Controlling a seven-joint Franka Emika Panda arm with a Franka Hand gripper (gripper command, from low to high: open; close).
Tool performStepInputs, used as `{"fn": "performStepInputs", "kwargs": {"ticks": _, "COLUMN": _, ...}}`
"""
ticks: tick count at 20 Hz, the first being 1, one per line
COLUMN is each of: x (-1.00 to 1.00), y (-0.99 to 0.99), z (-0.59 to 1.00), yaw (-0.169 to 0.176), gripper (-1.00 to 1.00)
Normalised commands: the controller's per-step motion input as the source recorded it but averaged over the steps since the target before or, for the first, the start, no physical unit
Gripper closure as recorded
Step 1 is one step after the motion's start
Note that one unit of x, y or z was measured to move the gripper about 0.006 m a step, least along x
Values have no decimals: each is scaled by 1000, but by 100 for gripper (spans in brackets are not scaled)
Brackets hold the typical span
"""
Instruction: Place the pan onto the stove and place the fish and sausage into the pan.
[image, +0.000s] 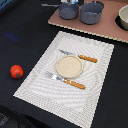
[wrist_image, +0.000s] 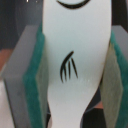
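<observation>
In the wrist view the fish (wrist_image: 75, 30), white with black line markings, stands close up between my two green-padded fingers (wrist_image: 36, 85). My gripper (wrist_image: 75, 75) is shut on it; the gripper does not show in the exterior view. The pan (image: 68, 10), dark grey with a thin handle pointing to the exterior view's left, sits on the pinkish stove (image: 102, 29) at the back. The red tomato (image: 16, 71) lies on the dark table at the exterior view's left.
A larger grey pot (image: 92, 13) stands on the stove beside the pan, and a white bowl (image: 123, 17) at its far end. A striped placemat (image: 40, 82) bears a beige plate (image: 68, 66) and two orange-handled pieces of cutlery (image: 75, 84).
</observation>
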Motion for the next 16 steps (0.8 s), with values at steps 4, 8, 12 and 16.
{"fn": "performStepInputs", "kwargs": {"ticks": 4, "x": 0, "y": 185, "z": -145, "yaw": 0, "gripper": -100}}
{"fn": "performStepInputs", "kwargs": {"ticks": 8, "x": 0, "y": 181, "z": 261, "yaw": 0, "gripper": -100}}
{"fn": "performStepInputs", "kwargs": {"ticks": 12, "x": 0, "y": 157, "z": 793, "yaw": -2, "gripper": -100}}
{"fn": "performStepInputs", "kwargs": {"ticks": 16, "x": 0, "y": -444, "z": 539, "yaw": -86, "gripper": -100}}
